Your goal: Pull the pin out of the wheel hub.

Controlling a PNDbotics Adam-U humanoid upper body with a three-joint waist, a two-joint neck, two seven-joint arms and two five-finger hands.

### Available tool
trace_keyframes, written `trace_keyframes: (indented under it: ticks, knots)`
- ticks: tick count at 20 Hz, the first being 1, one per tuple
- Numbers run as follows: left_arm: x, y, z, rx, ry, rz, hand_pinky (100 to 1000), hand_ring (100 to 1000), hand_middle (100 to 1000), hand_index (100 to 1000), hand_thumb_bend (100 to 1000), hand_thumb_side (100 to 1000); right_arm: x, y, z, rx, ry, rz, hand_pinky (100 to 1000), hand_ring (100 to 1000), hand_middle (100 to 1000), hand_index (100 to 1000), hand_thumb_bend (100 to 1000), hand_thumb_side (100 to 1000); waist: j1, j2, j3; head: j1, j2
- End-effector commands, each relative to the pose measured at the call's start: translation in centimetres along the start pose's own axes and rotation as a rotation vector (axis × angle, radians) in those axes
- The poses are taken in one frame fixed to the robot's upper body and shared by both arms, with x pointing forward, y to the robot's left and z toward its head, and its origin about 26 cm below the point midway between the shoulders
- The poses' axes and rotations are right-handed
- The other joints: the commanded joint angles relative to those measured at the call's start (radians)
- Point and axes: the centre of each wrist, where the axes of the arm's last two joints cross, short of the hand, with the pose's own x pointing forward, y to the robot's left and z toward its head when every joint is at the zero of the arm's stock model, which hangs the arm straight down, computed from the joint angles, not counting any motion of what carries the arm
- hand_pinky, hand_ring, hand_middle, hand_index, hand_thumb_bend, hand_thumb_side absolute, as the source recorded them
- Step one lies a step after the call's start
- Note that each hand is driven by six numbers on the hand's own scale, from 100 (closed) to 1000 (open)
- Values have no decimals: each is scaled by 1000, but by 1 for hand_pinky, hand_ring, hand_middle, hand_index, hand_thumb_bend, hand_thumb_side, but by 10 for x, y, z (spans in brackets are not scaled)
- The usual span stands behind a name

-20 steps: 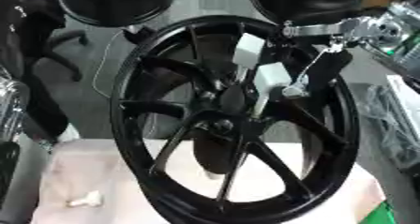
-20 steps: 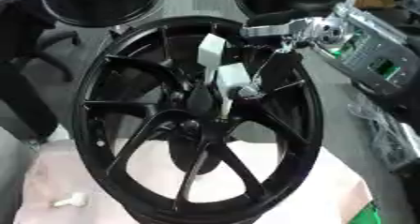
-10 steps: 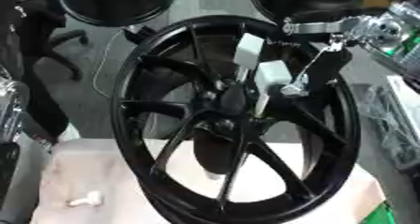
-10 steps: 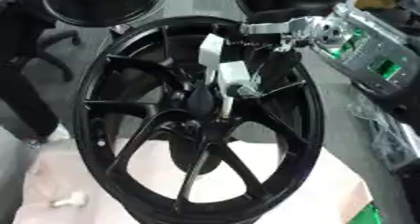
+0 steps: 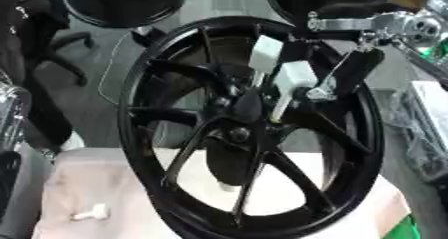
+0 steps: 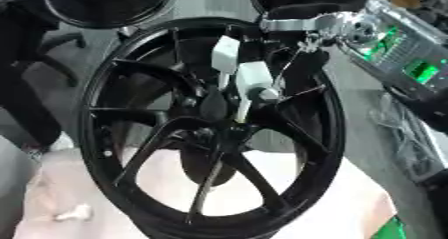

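- One black spoked wheel (image 5: 249,128) is seen, lying face up, directly below and in front of the right hand (image 5: 289,78).
- One right hand is counted, reaching in from the upper right onto the wheel's spokes.
- Two white blocks are seen near that hand, one (image 5: 265,54) above the other (image 5: 295,75).
- One pale pin (image 5: 278,108) is seen, just under the lower block, beside the hub.
- One small white object (image 5: 90,213) is counted, well apart from the hand, low to its left, on one pale cloth (image 5: 79,183).
- Two dark round shapes (image 5: 122,0) are seen beyond the hand at the top edge.
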Motion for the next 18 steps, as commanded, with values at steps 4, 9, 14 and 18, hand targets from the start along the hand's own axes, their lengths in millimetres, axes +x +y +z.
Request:
trace_keyframes:
  ticks: [4, 9, 14, 18]
  knots:
    - [9, 1, -2, -2, -35, -7, 692, 748, 671, 649, 345, 567, 5, -33, 59, -176, 18, 30, 708, 534, 473, 557, 139, 102, 2, -19, -8, 8, -6]
    - [10, 2, -2, 4, -42, -9, 692, 748, 671, 649, 345, 566, -7, -35, 115, -308, 89, -49, 706, 524, 473, 556, 100, 100, 1, -15, -12, 13, -10]
    - [11, 5, -3, 20, -49, -11, 692, 749, 671, 649, 345, 566, -65, -24, 185, -587, 347, -180, 705, 523, 478, 563, 100, 100, 3, -12, -25, 27, -14]
    - [11, 7, -3, 29, -48, -18, 692, 749, 671, 649, 343, 566, -117, 2, 227, -745, 569, -235, 705, 526, 487, 577, 100, 100, 7, -11, -36, 36, -16]
